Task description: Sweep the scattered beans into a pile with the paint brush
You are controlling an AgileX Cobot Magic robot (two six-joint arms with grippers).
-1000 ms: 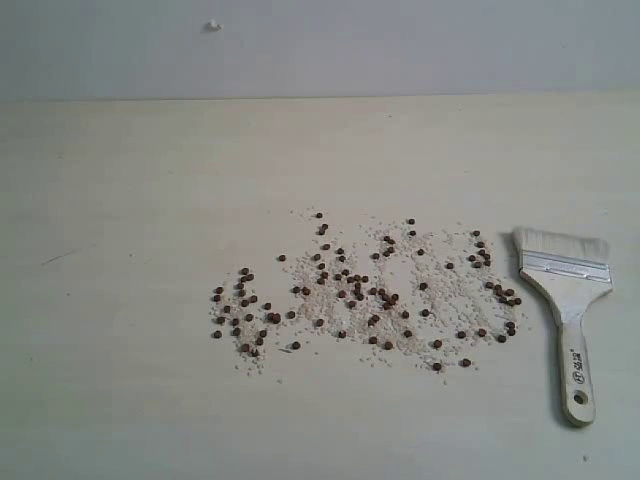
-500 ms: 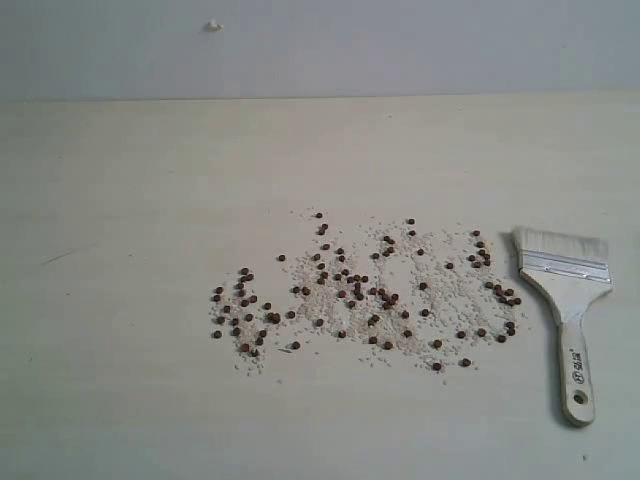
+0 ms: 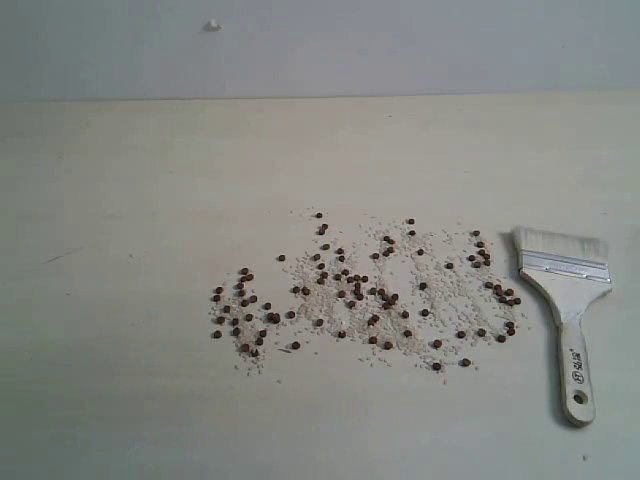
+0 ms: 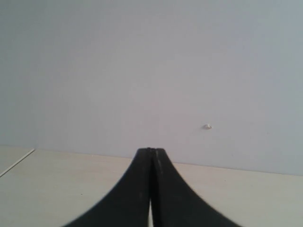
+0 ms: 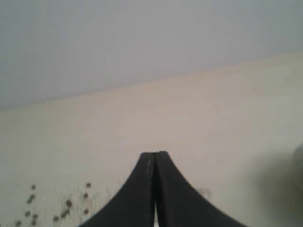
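Dark reddish-brown beans (image 3: pixel 362 293) lie scattered with fine whitish crumbs across the middle of the pale table (image 3: pixel 130 190). Just right of them the paint brush (image 3: pixel 566 296) lies flat, whitish bristles pointing away and cream handle toward the near edge. Neither gripper shows in the exterior view. In the left wrist view my left gripper (image 4: pixel 151 150) is shut with nothing in it, facing the wall. In the right wrist view my right gripper (image 5: pixel 155 153) is shut and empty, and a few beans (image 5: pixel 66 204) show blurred beside it.
A grey-blue wall (image 3: pixel 400 45) rises behind the table and carries a small white speck (image 3: pixel 213 26). The table's far edge meets the wall along a straight line.
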